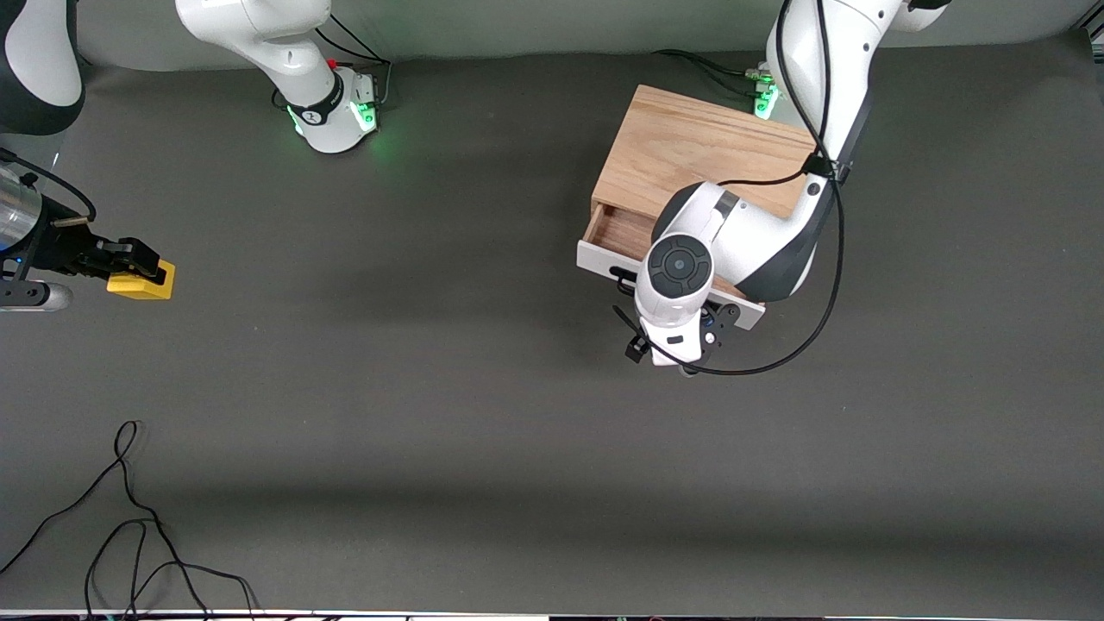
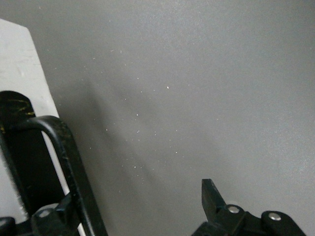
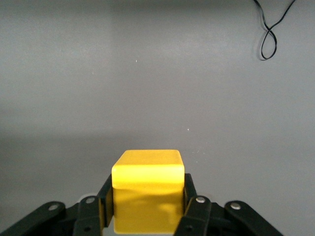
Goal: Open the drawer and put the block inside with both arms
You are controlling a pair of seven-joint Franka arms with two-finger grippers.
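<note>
The drawer [image 1: 614, 231] is pulled partly out of its oak box [image 1: 690, 147], showing light wood behind the white front [image 1: 593, 257]. The left arm's wrist [image 1: 679, 276] hangs over that front and hides most of the black handle [image 1: 623, 274]. In the left wrist view my left gripper [image 2: 138, 199] is open. One finger [image 2: 210, 192] is out over the table, and the other sits at the handle's wire [image 2: 69, 157] beside the white front [image 2: 19, 64]. At the right arm's end of the table, my right gripper [image 1: 138, 272] is shut on the yellow block [image 1: 145, 283], its pads [image 3: 190, 195] pressing both sides of the block [image 3: 147, 172].
A loose black cable [image 1: 129, 517] lies on the grey mat near the front camera at the right arm's end, and its loop [image 3: 269, 34] shows in the right wrist view. The arm bases [image 1: 332, 116] with green lights stand along the table's edge.
</note>
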